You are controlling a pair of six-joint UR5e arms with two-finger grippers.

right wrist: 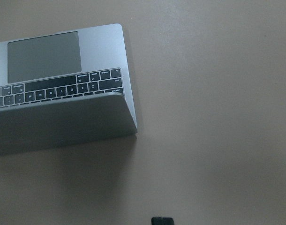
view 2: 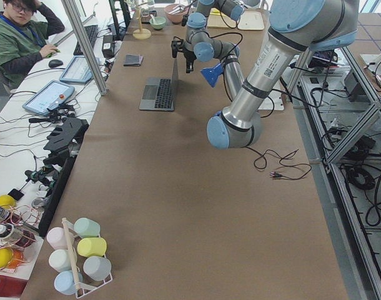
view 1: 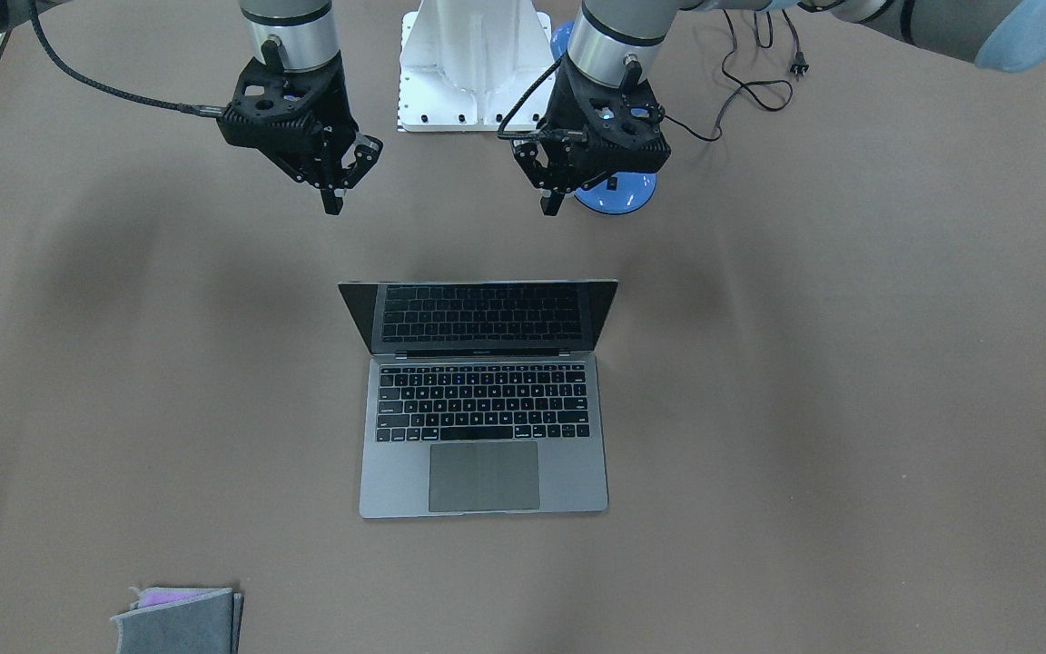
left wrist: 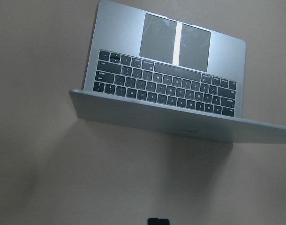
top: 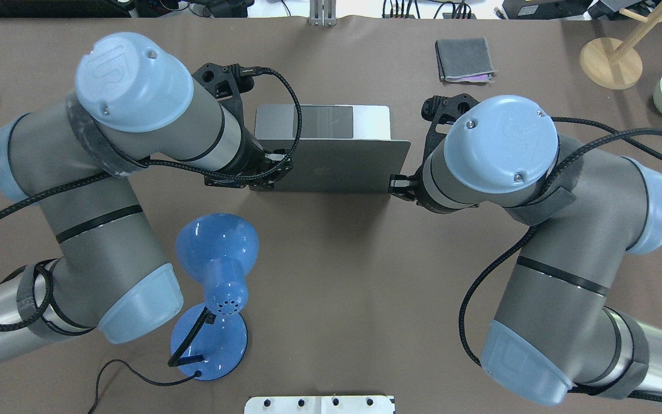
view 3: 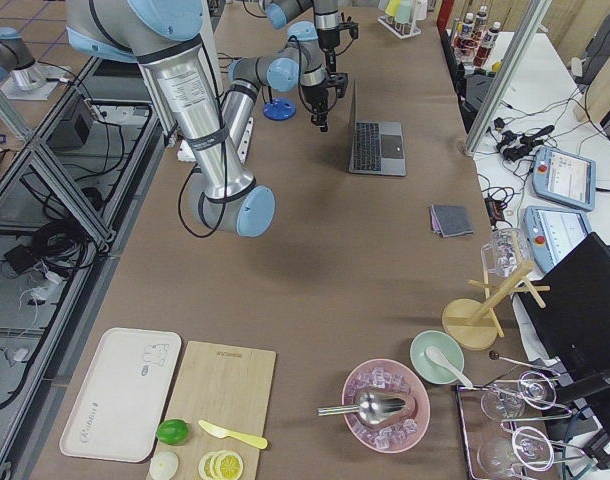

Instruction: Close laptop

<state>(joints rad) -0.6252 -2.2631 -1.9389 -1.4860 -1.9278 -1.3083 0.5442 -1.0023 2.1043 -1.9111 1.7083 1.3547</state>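
You have the slim silver-grey metal laptop (view 1: 483, 436) open in the middle of the brown table (view 1: 850, 409), lid (top: 331, 167) raised toward the robot. The left pincer (view 1: 552, 204) and right pincer (view 1: 333, 202) hover behind it, both narrow and holding nothing.

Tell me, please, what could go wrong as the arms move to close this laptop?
The slim silver-grey metal laptop stands free on the brown table; a push on its open lid from behind might slide it rather than fold it. The left arm's jaws hang close by the blue desk lamp, which a swing could knock.
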